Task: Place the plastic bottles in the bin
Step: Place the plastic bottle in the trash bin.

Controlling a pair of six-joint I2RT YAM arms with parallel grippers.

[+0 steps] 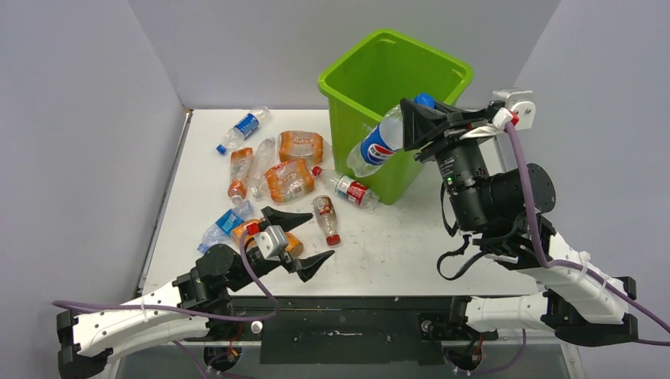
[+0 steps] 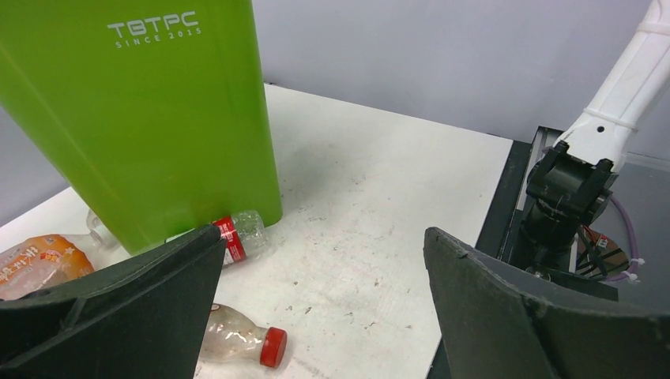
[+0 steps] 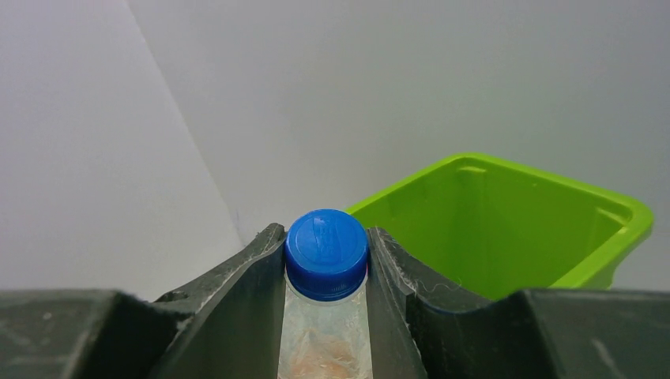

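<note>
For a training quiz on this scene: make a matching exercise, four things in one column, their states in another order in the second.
1 left hand
2 right hand
3 bin
4 red-capped bottle nearest the left hand

A shut on the blue-capped bottle
B lying on the table
C open, empty
D upright at the table's far side

Pairs: 1-C, 2-A, 3-D, 4-B
</note>
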